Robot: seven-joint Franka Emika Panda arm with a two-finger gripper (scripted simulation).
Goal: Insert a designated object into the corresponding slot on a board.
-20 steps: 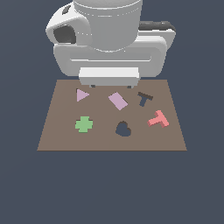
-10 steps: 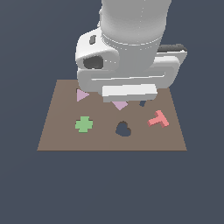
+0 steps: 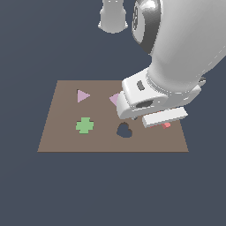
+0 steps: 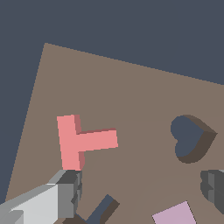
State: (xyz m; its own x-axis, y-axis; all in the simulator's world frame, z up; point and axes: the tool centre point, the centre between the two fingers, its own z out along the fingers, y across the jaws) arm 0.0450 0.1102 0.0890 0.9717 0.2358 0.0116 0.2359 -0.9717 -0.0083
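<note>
Arm has swung down and toward exterior view's right since earlier frames; gripper [image 4: 140, 186] now low over board [image 3: 62, 132], fingers spread, holding nothing. Red T block [image 4: 81, 141] lies flat on board just beside one fingertip [image 4: 70, 192], ungrasped. Judgement: pre-grasp approach. Block matte, square-edged; heart hole [image 4: 189, 138] dark, recessed; T slot [image 4: 98, 212] barely visible.
</note>
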